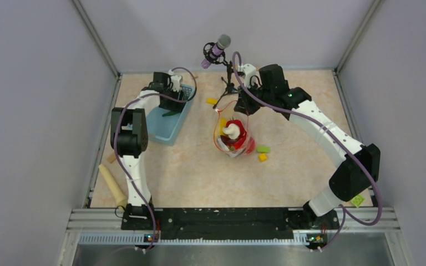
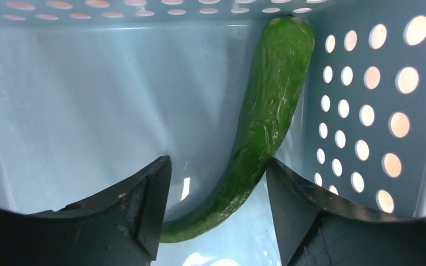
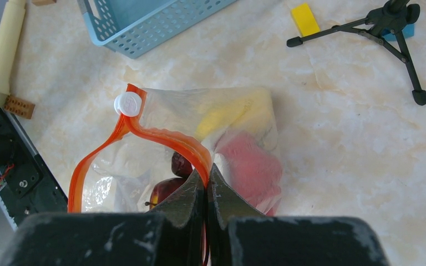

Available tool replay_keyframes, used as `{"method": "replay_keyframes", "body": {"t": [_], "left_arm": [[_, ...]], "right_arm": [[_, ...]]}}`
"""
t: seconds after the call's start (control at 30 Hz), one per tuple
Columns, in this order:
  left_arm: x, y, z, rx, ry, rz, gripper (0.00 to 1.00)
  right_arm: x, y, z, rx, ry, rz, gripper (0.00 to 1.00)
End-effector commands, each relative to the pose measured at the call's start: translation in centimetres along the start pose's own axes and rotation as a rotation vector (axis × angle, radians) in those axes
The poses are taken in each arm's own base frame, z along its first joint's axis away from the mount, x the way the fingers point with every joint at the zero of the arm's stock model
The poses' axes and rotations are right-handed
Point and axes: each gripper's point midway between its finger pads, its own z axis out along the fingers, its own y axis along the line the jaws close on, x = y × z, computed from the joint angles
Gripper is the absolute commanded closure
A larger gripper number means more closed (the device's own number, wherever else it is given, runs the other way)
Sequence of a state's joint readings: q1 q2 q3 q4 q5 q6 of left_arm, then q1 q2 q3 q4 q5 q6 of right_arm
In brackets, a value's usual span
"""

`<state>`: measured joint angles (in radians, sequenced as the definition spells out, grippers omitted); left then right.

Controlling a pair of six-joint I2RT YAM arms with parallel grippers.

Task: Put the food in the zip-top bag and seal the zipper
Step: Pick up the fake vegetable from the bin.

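Observation:
The clear zip-top bag (image 1: 234,138) rests on the table centre with its mouth held up and open. My right gripper (image 3: 206,173) is shut on the orange-red zipper strip (image 3: 161,138), away from its white slider (image 3: 128,103). Inside the bag I see a yellow banana (image 3: 227,113), a red tomato (image 3: 252,166) and a dark brown piece (image 3: 180,163). My left gripper (image 2: 216,166) is open, low inside the light-blue basket (image 2: 360,111). A long green cucumber-like piece (image 2: 272,100) lies between its fingers, touching the right finger (image 2: 288,188). From above, the left gripper (image 1: 172,97) is over the basket's far end.
A microphone tripod (image 1: 228,83) stands just behind the bag, beside the right gripper (image 1: 248,108). A yellow block (image 1: 212,101) lies near it. A green block (image 1: 263,148) and a yellow block (image 1: 262,157) lie right of the bag. A cream cylinder (image 1: 112,185) lies at the left edge.

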<state>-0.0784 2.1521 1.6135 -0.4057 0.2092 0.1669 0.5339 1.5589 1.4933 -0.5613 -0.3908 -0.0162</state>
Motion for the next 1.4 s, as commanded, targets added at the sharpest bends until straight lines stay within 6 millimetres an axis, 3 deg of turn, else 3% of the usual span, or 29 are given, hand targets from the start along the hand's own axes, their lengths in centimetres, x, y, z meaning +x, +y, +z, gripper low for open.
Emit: {"method": "replay_keyframes", "body": {"t": [0.0, 0.2, 0.5, 0.57, 0.63, 0.73, 0.97, 1.27, 1.37], "left_arm": [[-1.2, 0.2, -0.1, -0.01, -0.01, 0.013, 0.35], [-0.9, -0.2, 0.5, 0.013, 0.008, 0.013, 0.51], [-0.3, -0.7, 0.5, 0.042, 0.044, 0.038, 0.68], [-0.2, -0.9, 0.3, 0.051, 0.051, 0.052, 0.74], [-0.3, -1.0, -0.2, 0.053, 0.054, 0.067, 0.87], [-0.9, -0.5, -1.6, 0.02, 0.046, 0.077, 1.0], [-3.8, 0.2, -6.0, -0.077, -0.074, 0.08, 1.0], [-6.4, -1.6, -12.6, -0.061, -0.243, 0.108, 1.0], [-7.6, -4.4, -15.5, 0.048, -0.349, 0.131, 1.0]], "right_arm": [[-3.2, 1.3, -1.7, -0.022, -0.118, -0.049, 1.0], [-3.3, 1.2, -1.8, -0.018, -0.118, -0.049, 1.0], [-3.3, 1.2, -1.7, -0.016, -0.117, -0.049, 1.0], [-3.3, 1.2, -1.7, -0.016, -0.118, -0.051, 1.0], [-3.2, 1.1, -1.7, -0.011, -0.115, -0.055, 1.0], [-3.2, 1.0, -1.6, -0.007, -0.116, -0.051, 1.0], [-3.1, 0.8, -1.3, -0.005, -0.11, -0.046, 1.0], [-3.2, 0.8, -1.4, 0.001, -0.113, -0.044, 1.0], [-3.4, 0.8, -1.5, 0.0, -0.121, -0.043, 1.0]]}}
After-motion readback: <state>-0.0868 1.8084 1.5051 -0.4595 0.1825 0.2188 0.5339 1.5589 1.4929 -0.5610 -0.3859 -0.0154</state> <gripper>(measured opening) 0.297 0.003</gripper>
